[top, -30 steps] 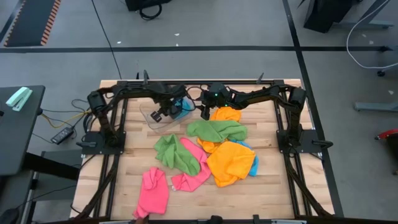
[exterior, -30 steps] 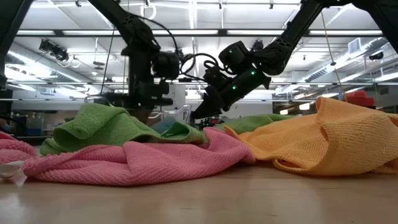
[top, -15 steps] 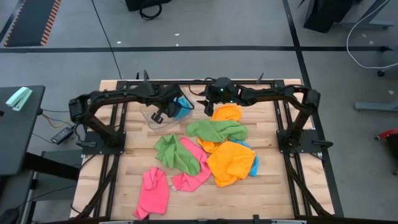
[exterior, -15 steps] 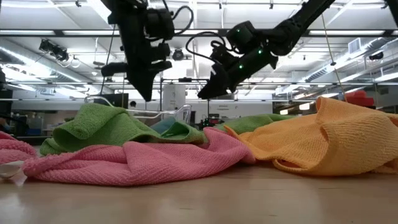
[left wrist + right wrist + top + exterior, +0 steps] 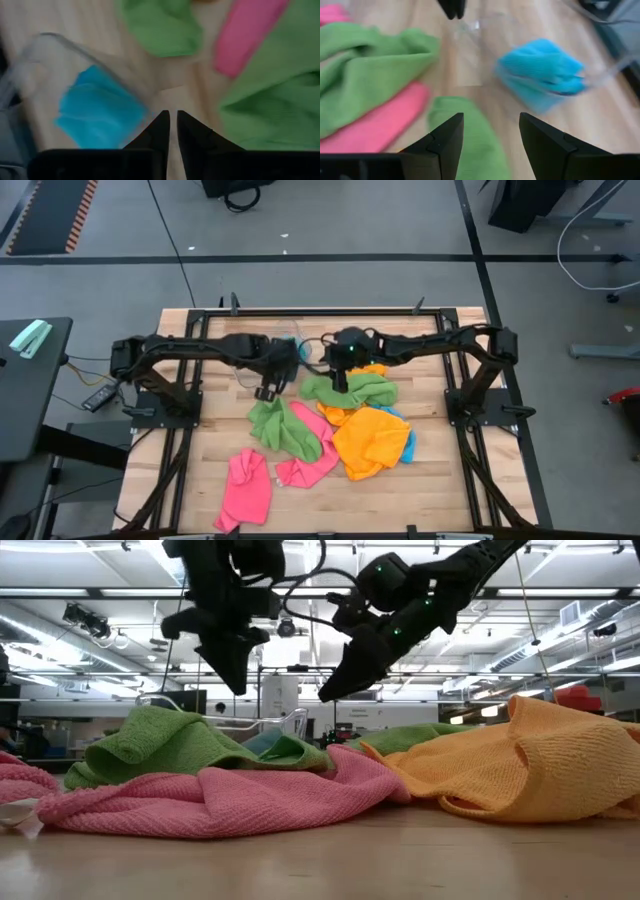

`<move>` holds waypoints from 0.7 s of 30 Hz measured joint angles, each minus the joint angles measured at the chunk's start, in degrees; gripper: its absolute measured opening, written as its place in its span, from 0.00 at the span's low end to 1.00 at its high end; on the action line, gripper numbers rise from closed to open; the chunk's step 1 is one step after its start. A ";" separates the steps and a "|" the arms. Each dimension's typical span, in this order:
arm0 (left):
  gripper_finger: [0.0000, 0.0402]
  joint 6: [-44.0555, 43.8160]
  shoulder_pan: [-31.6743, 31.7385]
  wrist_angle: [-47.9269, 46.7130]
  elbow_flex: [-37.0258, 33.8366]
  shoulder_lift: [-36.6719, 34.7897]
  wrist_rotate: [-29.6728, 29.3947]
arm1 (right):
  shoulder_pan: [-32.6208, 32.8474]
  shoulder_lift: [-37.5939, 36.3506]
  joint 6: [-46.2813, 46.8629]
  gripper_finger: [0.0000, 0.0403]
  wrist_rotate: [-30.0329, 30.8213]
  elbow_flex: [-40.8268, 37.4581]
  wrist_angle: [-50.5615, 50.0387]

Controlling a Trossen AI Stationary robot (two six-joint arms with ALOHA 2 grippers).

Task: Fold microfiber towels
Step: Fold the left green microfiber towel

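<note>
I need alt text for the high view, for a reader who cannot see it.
Both arms meet above the table's far middle, the left gripper and right gripper empty over crumpled green, pink, orange and blue microfiber towels.

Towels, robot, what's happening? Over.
Left gripper fingers nearly shut, empty, above the table. Right gripper open, empty. Towels heaped, unfolded; blue one in clear tub. Nothing blocking.

Overhead cam angled down on whole table (image 5: 420,490); low cam level at towels (image 5: 230,795); both wrist cams close, share blue towel (image 5: 95,112).
</note>
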 joint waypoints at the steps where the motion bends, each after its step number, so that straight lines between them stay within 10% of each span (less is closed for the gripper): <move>1: 0.12 -1.13 -1.32 -0.69 0.00 0.02 0.08 | 1.02 0.00 -0.03 0.50 0.00 0.00 -0.32; 21: 0.34 -3.90 -30.14 -2.42 -2.32 1.03 -2.38 | 14.78 0.00 4.10 0.50 5.78 -0.63 -1.79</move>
